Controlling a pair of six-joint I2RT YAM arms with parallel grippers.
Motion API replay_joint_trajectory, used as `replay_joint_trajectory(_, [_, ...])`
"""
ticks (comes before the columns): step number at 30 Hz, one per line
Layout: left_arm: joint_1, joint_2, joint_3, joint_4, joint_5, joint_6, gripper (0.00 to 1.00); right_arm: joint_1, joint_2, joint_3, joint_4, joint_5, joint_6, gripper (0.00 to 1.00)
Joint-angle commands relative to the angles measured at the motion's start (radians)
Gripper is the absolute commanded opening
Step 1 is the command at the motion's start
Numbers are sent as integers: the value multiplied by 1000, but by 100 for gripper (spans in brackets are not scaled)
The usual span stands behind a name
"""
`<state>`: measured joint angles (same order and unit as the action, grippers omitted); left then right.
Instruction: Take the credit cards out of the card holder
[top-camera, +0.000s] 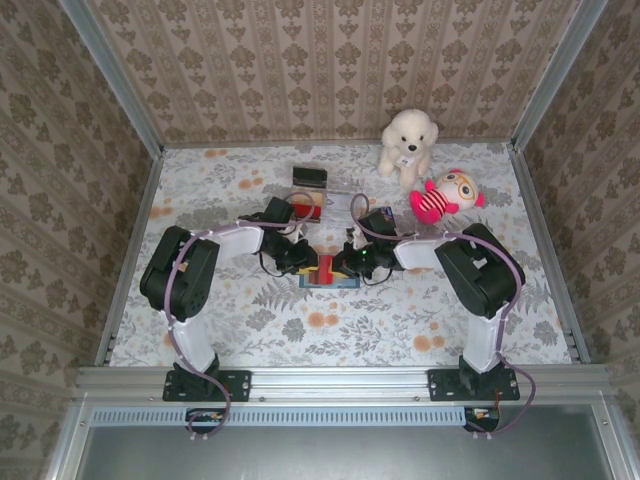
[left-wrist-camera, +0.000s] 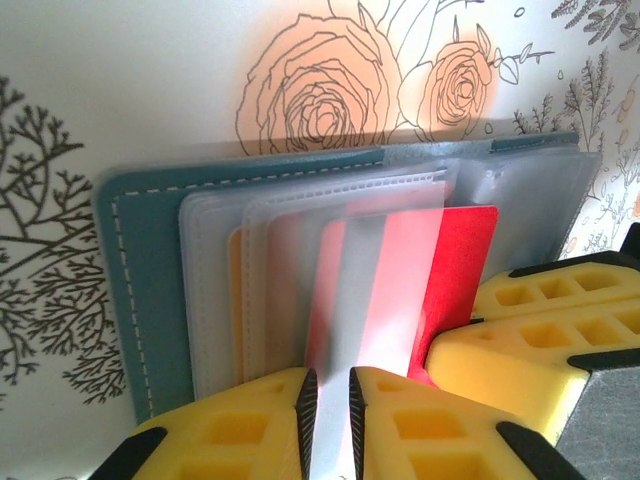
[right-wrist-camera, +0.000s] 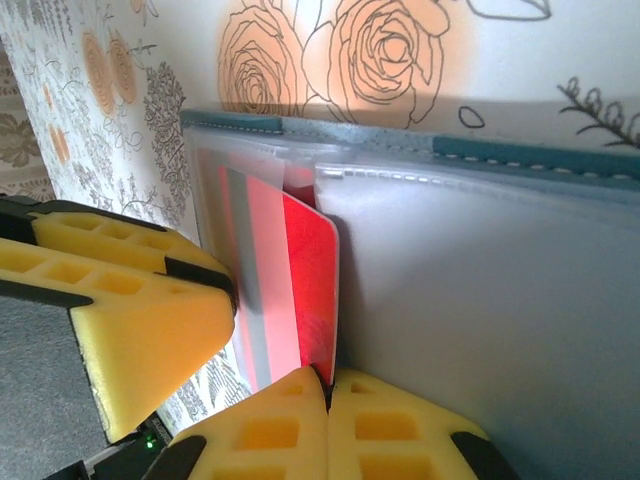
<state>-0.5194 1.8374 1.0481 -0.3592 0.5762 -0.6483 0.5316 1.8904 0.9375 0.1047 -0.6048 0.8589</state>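
As wrist shows, right gripper (right-wrist-camera: 328, 388) pinches red card (right-wrist-camera: 312, 285).

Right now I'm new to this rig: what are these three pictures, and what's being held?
Two robot arms with yellow two-finger grippers work at a flowered table. The overhead picture looks down from behind them; the other two come from a camera on each wrist. A teal card holder lies open between the arms. The left gripper is partly open over a clear sleeve; the right gripper is shut on a corner of the red card, which sticks partly out. Farther back sit a white plush dog and a pink doll.
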Motion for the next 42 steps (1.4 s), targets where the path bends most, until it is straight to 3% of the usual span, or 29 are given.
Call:
replay_joint_trajectory(1, [13,-17,1,-27,-20,32,22,-15,-46,-48,-34,51,-28,3])
replay_joint_trajectory(12, [51,-151,-19,126,57,-38,47,-66,-246,-109,-75,14,-147,0])
replay_joint_trajectory(20, [98,-323,-41,179,99,-80,65,-92,-361,-6,-72,-178,-178,0])
replay_joint_trajectory(23, [116,-357,-48,271,138,-135,71,-103,-357,62,-53,-247,-174,0])
replay_joint_trajectory(30, [122,-368,-34,472,212,-226,72,-142,-307,228,-40,-399,-149,0])
replay_joint_trajectory(34, [112,-369,-17,522,223,-234,56,-157,-269,287,-35,-477,-144,0])
replay_joint_trajectory(42, [91,-359,-8,659,299,-306,42,-183,-233,344,-32,-525,-148,0])
